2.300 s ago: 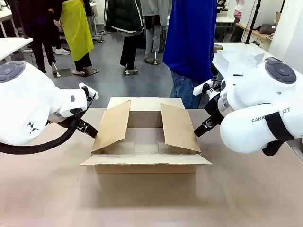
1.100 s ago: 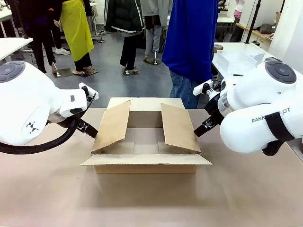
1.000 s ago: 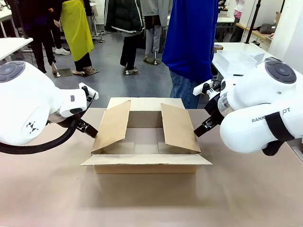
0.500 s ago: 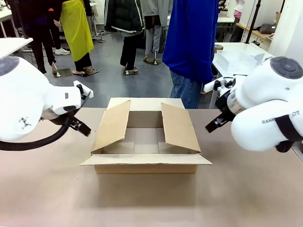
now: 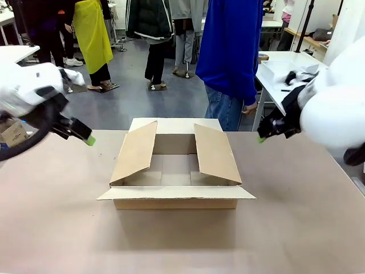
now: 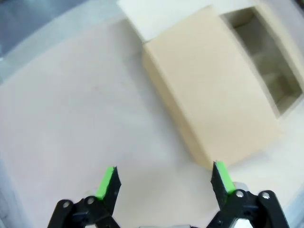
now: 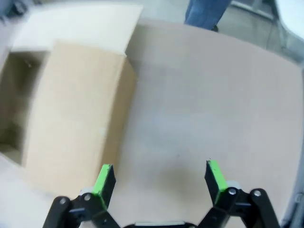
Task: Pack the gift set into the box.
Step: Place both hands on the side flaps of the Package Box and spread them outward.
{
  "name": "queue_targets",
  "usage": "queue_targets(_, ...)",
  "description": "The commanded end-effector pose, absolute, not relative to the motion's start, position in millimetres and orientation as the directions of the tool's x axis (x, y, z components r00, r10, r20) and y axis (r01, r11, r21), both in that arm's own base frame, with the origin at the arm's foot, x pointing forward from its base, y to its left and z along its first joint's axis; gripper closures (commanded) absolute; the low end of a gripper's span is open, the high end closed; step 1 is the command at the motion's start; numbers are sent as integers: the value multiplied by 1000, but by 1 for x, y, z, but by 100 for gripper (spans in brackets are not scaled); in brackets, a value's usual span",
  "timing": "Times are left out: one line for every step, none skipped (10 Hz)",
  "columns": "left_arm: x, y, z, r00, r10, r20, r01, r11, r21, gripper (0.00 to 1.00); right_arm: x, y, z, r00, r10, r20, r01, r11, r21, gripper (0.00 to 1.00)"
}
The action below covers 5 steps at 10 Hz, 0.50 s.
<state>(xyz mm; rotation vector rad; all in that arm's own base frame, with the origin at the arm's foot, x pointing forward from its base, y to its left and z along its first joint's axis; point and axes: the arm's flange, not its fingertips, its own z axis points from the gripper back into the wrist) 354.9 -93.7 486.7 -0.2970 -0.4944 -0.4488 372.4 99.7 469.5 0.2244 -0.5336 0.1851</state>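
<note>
Just backed both arms off the box [image 5: 177, 203]. 1 second ago, had the left pincer [image 5: 85, 137] at the outer edge of the left flap [image 5: 136, 151] and the right pincer [image 5: 263, 135] at the right flap [image 5: 215, 153]. Now see each well apart from the cardboard, out over the bench [image 5: 285, 228]. In both wrist views, find jaws spread wide, nothing between the green pads. Left the box mid-bench, unmoved, with 2 side flaps leaning inward over the opening as before and the near and far flaps folded outward. Inside, see bare cardboard, nothing packed. Judge the flaps released, not opened out; expect a narrowed mouth for the gift set.
</note>
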Motion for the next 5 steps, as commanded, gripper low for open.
queue_targets(332, -39, 520, 771, -333, 543, 616, 607, -502, 0, 335, 44, 518, 829, -76, 555, -235, 852, 467, 0)
queue_targets(326, 2, 526, 810, -218, 545, 569, 520, -637, 0, 316, 1, 531, 824, -179, 538, -276, 703, 656, 0)
queue_targets(320, 45, 522, 854, -44, 519, 478, 460, -748, 0, 298, -40, 532, 811, -284, 512, -252, 621, 743, 0)
queue_targets(312, 97, 507, 873, 179, 454, 369, 366, -854, 0, 277, -85, 525, 784, -395, 479, -211, 556, 804, 0)
queue_targets(299, 141, 489, 851, 370, 374, 279, 285, -917, 0, 254, -128, 512, 745, -511, 429, -141, 507, 850, 0)
